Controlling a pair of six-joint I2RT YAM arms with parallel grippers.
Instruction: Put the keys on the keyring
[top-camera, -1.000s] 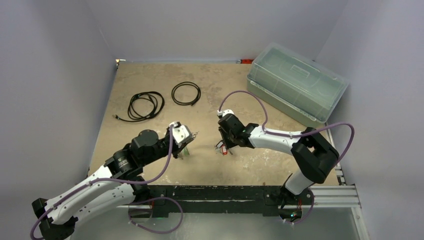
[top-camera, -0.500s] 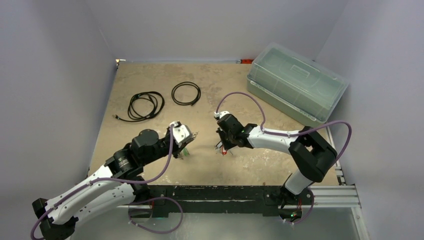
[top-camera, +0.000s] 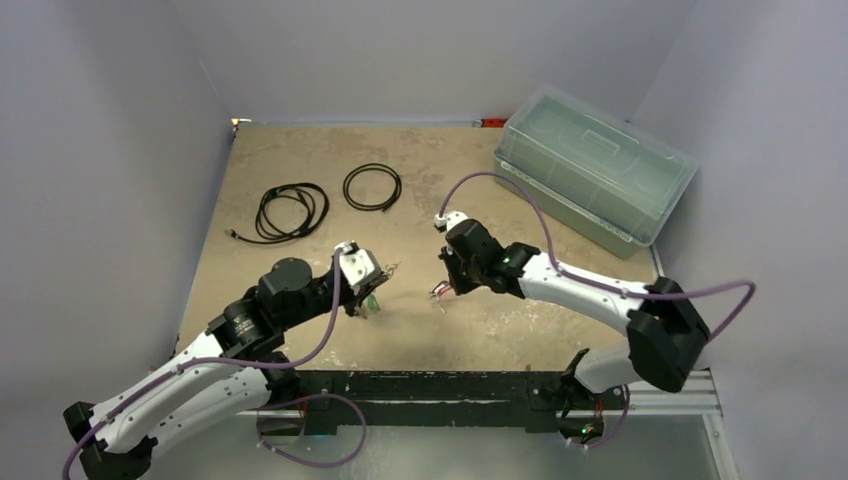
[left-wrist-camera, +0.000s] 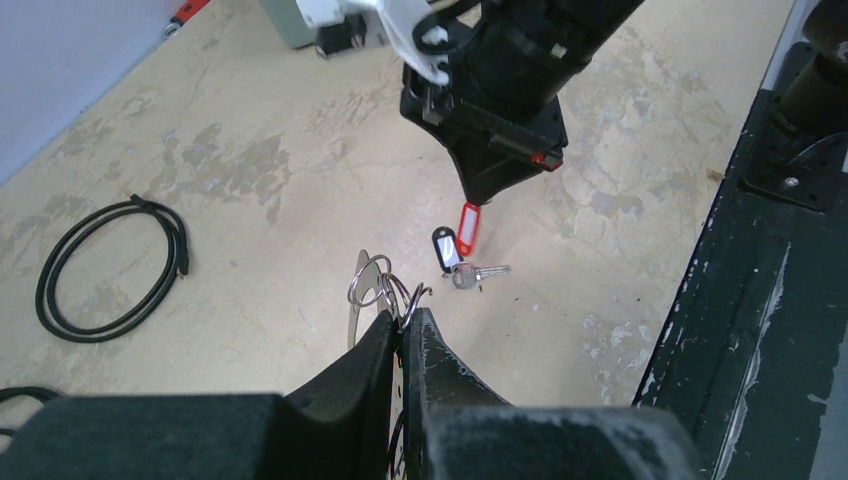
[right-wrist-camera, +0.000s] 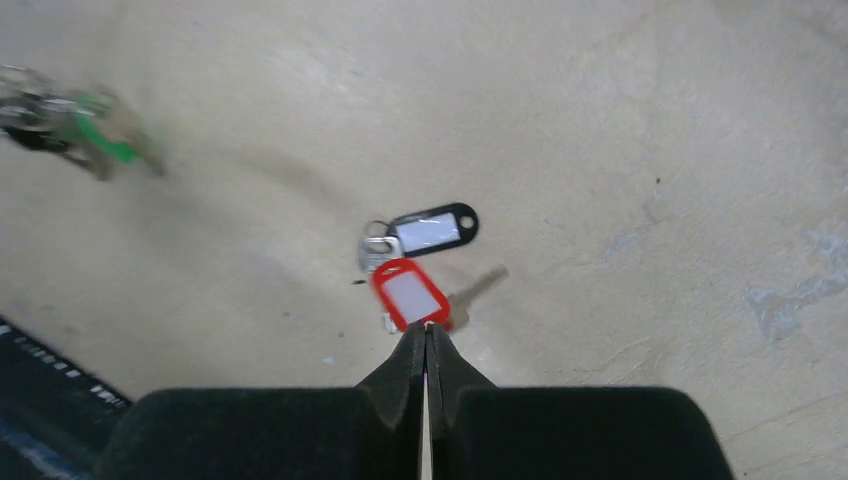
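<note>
My left gripper (top-camera: 376, 288) is shut on the keyring (left-wrist-camera: 372, 283), thin silver wire loops sticking out past its tips (left-wrist-camera: 406, 312). A green-tagged key (top-camera: 372, 303) hangs below it and shows blurred in the right wrist view (right-wrist-camera: 105, 145). My right gripper (top-camera: 446, 286) is shut on the edge of a red key tag (right-wrist-camera: 410, 294) at its tips (right-wrist-camera: 426, 330), holding it just above the table. A black-tagged key (right-wrist-camera: 432, 229) with a silver key head (right-wrist-camera: 377, 250) lies right beside it. In the left wrist view the red tag (left-wrist-camera: 468, 228), black tag (left-wrist-camera: 445, 248) and silver key (left-wrist-camera: 472, 273) sit just beyond the ring.
Two black cable coils (top-camera: 292, 210) (top-camera: 372, 186) lie at the back left. A clear plastic lidded box (top-camera: 592, 165) stands at the back right. The black base rail (top-camera: 450, 385) runs along the near edge.
The right arm's elbow has swung out to the right while its gripper has shut on the red tag near the same spot. The left arm has hardly moved.
</note>
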